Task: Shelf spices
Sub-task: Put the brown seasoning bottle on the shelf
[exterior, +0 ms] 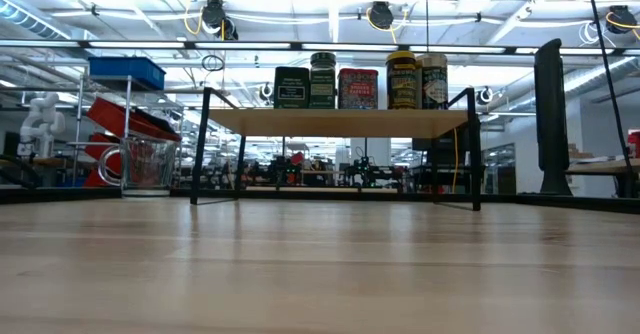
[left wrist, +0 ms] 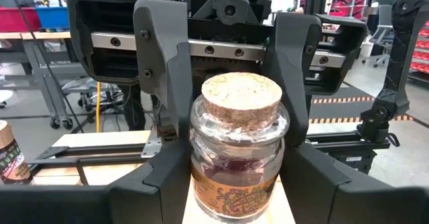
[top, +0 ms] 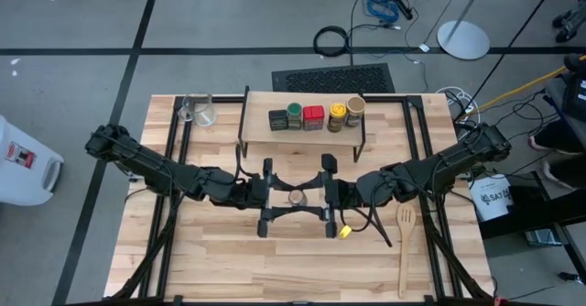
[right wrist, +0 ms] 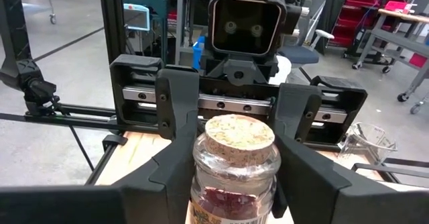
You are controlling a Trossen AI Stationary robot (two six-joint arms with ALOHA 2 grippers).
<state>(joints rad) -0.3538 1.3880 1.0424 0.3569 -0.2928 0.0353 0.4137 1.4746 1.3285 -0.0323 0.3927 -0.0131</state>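
Note:
The tiny brown jar (top: pixel 295 197), clear glass with a cork stopper, is at the table's middle between my left gripper (top: pixel 286 197) and my right gripper (top: pixel 306 197). The grippers face each other, and both are shut on the jar. The shelf (top: pixel 302 137) stands toward the far edge. Its plank carries the dark tin (top: pixel 277 119), green-lidded jar (top: pixel 294 114), red tin (top: pixel 314 117), yellow jar (top: pixel 337 116) and tan jar (top: pixel 355 110), all upright on their bases. In the low view the same row (exterior: pixel 358 88) stands on the shelf (exterior: pixel 340 122); neither gripper shows there. My left gripper pinches the jar's glass body (left wrist: pixel 201 163) below the cork between its two fingers (left wrist: pixel 164 184), coming level from the table's left. The jar stands upright in the hold. My right gripper has the same glass body (right wrist: pixel 201 184) between its fingers (right wrist: pixel 171 177), coming level from the table's right; whether the jar's base is clear of the table does not show.
A clear glass cup (top: pixel 198 110) sits at the far left beside the shelf. A wooden spatula (top: pixel 406 246) lies near the right edge, and a small yellow object (top: pixel 346 232) lies near my right gripper. Black frame rails (top: pixel 179 141) run along both sides of the table.

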